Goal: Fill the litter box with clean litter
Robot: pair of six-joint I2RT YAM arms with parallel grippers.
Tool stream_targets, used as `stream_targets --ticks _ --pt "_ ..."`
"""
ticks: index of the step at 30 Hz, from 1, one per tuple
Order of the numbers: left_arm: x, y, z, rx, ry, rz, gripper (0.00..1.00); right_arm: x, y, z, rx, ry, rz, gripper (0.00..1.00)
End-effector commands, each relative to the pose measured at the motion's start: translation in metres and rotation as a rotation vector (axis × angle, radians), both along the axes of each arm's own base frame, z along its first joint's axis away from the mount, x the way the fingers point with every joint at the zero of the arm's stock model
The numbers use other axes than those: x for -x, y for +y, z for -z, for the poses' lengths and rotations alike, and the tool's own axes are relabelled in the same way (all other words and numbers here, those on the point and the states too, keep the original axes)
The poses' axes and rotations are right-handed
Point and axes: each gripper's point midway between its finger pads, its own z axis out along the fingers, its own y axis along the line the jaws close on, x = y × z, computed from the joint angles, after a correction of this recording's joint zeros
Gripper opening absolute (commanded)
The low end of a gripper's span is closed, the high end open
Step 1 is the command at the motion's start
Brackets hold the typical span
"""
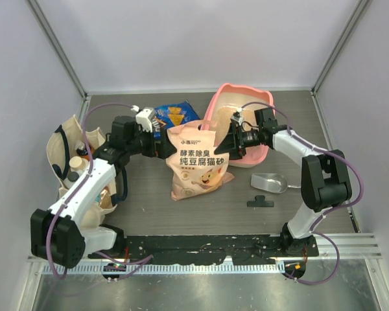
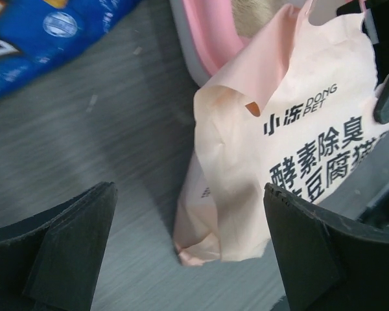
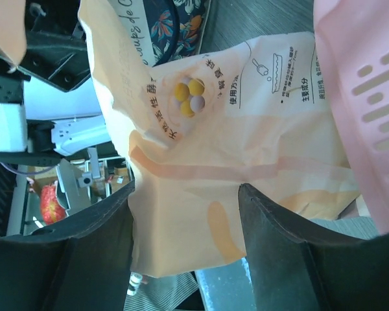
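— Now, where do we log the litter box (image 1: 259, 157)?

— Right of centre on the table (image 1: 149, 207), towards the back. Some clean litter (image 2: 251, 13) shows pale inside it. The litter bag (image 1: 200, 162) sits just beside its left wall; we cannot tell whether they touch.

— Grippers?

— The left gripper (image 2: 189, 194) is spread wide, with the bag beyond its fingers and untouched. The right gripper (image 3: 187, 191) has its fingers apart in front of the bag's printed face, and we see no pinch. Neither arm holds the bag.

— What do we flag as risk?

— The bag is unsupported, so we expect it could slump and shed granules onto the table. A grip on slack film may slip, and the right arm reaching across the box could nudge it.
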Motion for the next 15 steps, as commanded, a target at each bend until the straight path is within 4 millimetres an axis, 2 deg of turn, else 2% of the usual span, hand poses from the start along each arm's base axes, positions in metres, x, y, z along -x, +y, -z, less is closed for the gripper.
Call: stream_targets --ticks 1,3,4,6,7,8,11,15 --pt "0.008 -0.036 -0.012 0.238 0.072 0.113 1.00 0.003 0.008 -0.019 -0.066 -0.248 -0.035 0.66" --pt "0.005 -0.042 -0.012 0.277 0.070 0.130 0.98 0.008 0.010 -0.019 -0.082 -0.267 -0.040 0.66" --pt "0.009 -0.044 -0.008 0.297 0.097 0.140 0.95 0.004 0.013 -0.028 -0.117 -0.345 -0.046 0.66" --pt "0.010 -0.047 -0.007 0.309 0.107 0.151 0.90 0.014 0.019 -0.035 -0.152 -0.354 -0.047 0.66" --pt "0.011 -0.046 -0.005 0.310 0.113 0.153 0.88 0.012 0.023 -0.043 -0.181 -0.439 -0.049 0.66" --pt "0.013 -0.046 -0.005 0.316 0.118 0.161 0.87 0.016 0.025 -0.041 -0.183 -0.430 -0.042 0.66" --pt "0.016 -0.047 -0.007 0.334 0.123 0.180 0.77 0.022 0.035 -0.040 -0.182 -0.464 -0.055 0.66" --pt "0.019 -0.047 -0.006 0.343 0.126 0.190 0.54 0.019 0.036 -0.040 -0.183 -0.488 -0.019 0.66"
